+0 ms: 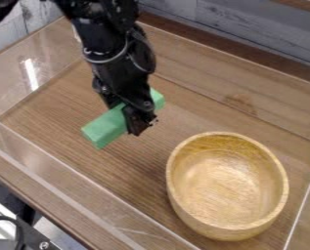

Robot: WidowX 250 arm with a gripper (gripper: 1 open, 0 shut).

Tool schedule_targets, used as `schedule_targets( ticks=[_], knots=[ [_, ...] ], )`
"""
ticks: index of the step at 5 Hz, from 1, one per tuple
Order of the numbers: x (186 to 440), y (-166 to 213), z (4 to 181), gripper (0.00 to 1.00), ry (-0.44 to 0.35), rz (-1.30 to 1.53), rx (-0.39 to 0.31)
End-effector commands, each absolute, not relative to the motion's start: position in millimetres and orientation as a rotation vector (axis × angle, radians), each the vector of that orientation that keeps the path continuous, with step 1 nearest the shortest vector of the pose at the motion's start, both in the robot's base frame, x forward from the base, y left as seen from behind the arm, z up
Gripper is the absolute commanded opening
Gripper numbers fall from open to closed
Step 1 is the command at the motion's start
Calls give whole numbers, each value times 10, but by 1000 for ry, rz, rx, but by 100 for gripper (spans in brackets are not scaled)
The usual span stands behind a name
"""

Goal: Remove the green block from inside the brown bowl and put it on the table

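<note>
Camera view: the black end effector [122, 109], partly open, grips the bright green rectangular block [123, 119]; I hold it above the brown wood-grain desk [68, 127].

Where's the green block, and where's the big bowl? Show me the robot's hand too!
Green block [104, 130]: camera view, on its near end.
Bowl [225, 186]: camera view, on its inside bottom.
Hand [123, 113]: camera view, between its fingertips.

Block [105, 127] left of bowl: plain bright green; wooden bowl [227, 186]: light tan, grained; tabletop [66, 146] around bowl: brown, dark-streaked.
</note>
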State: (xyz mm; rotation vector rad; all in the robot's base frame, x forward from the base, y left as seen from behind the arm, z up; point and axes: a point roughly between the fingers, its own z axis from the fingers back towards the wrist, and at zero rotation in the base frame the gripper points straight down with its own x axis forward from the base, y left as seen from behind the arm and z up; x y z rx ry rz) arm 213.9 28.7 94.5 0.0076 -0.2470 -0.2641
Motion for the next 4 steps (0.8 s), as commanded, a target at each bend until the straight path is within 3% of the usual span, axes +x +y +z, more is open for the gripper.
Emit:
schedule_targets(
  ticks=[1,4],
  knots=[
    [2180,333,990,0,-289,-266,18],
    [2177,349,902,0,-292,-276,7]
  ],
)
